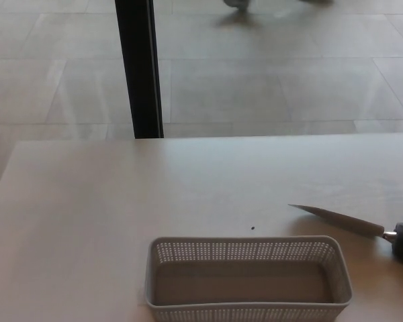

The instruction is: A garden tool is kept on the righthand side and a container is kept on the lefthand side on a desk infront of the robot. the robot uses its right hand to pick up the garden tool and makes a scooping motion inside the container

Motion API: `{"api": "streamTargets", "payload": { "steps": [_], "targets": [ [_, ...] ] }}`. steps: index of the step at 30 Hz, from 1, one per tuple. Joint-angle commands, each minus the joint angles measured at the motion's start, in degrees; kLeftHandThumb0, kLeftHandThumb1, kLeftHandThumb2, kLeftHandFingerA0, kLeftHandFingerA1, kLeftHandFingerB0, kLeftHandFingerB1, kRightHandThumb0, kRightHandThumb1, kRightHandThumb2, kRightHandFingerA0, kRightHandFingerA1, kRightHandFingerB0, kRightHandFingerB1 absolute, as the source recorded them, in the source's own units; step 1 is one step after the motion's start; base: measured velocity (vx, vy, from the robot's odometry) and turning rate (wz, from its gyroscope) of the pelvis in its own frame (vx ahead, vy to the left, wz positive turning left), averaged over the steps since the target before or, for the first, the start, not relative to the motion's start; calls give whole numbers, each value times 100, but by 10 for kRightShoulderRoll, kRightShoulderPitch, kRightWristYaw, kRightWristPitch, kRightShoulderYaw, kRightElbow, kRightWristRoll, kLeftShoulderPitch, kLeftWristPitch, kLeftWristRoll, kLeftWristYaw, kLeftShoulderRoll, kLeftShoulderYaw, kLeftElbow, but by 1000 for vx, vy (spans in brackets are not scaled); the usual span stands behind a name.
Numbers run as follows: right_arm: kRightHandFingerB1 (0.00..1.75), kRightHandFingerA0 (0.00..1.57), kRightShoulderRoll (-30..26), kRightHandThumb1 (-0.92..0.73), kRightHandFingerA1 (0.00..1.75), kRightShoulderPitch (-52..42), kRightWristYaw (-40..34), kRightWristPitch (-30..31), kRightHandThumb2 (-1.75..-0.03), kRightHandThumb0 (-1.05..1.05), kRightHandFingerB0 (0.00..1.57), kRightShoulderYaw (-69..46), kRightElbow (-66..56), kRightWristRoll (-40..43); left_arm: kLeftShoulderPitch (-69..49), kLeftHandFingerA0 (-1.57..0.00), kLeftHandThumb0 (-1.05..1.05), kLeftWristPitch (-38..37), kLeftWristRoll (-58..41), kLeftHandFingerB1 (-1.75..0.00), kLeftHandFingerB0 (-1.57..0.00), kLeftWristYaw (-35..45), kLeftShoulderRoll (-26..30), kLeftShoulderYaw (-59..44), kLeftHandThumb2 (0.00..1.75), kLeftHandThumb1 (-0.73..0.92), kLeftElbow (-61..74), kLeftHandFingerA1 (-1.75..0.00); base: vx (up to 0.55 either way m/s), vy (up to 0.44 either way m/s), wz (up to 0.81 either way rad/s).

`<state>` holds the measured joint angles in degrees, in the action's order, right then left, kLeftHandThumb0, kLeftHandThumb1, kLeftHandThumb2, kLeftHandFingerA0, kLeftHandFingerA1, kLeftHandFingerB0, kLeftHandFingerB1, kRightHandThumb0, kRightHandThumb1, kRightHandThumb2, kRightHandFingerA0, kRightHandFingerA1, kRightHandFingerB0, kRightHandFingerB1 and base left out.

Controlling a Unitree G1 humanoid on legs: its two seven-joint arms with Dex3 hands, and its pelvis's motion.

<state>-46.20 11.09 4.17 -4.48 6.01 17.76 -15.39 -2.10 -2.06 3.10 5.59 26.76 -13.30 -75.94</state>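
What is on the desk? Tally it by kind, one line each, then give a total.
Basket: 1
Garden tool: 1
Total: 2

Neither robot hand is in view.

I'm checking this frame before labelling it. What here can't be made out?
Head view:
- Garden tool: the handle's far end is cut off by the right edge.
- Basket: its near wall is cropped by the bottom edge.
- Both robot hands: out of frame.
- Shoes on the floor: blurred, cut by the top edge.
- Dark speck on the desk: too small to identify.
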Motion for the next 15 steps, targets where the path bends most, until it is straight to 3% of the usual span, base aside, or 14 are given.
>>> {"api": "streamTargets", "payload": {
  "steps": [1, 5, 6, 8, 9, 10, 13, 14, 15],
  "targets": [
    [28, 0, -50, -85, 16, 41, -11, -69, -65, -91, 7, 114, 27, -198, -13, -62, -44, 10, -10, -50, -56, 1, 3, -5, 59, 66, -2, -61, 0, 0, 0],
    [27, 0, -45, -84, 13, 74, -6, -59, -65, -88, 7, 149, 39, -224, -14, -61, -44, 4, 1, -49, -55, -1, 3, 7, 60, 68, 1, -60, 0, 0, 0],
    [25, 0, -42, -71, 7, 97, -5, -60, -107, -97, 8, 163, 62, -236, -11, -63, -45, 8, -1, -50, -57, -2, 2, 5, 60, 66, 0, -61, 0, 0, 0],
    [29, 1, -36, -67, 10, 139, -11, -64, -105, -93, 12, 188, 110, -253, -4, -64, -44, 13, -8, -51, -58, -3, -2, -1, 60, 67, -3, -64, 0, 0, 0],
    [27, 0, -36, -79, 25, 144, -14, -65, -67, -86, 14, 192, 116, -252, -3, -63, -43, 13, -6, -50, -57, -4, -1, 0, 60, 68, -3, -61, 0, 0, 0],
    [33, 3, -35, -61, 21, 155, -19, -71, -102, -83, 10, 199, 133, -253, -2, -63, -43, 9, -2, -52, -58, -2, 0, 4, 60, 69, -3, -64, 0, 0, 0],
    [32, 1, -30, -64, 18, 179, -33, -76, -105, -86, 13, 215, 154, -259, -11, -61, -45, -6, 0, -52, -54, 13, 4, 10, 60, 69, 7, -67, 0, 0, 0],
    [27, 3, -28, -82, 29, 183, -38, -78, -65, -85, 14, 218, 157, -259, -12, -61, -46, -6, 0, -52, -54, 12, 3, 10, 61, 69, 7, -68, 0, 0, 0],
    [27, 3, -26, -82, 29, 186, -45, -81, -65, -85, 14, 221, 163, -258, -12, -61, -46, -6, -1, -52, -54, 11, 3, 11, 61, 69, 8, -68, 0, 0, 0]
  ]
}}
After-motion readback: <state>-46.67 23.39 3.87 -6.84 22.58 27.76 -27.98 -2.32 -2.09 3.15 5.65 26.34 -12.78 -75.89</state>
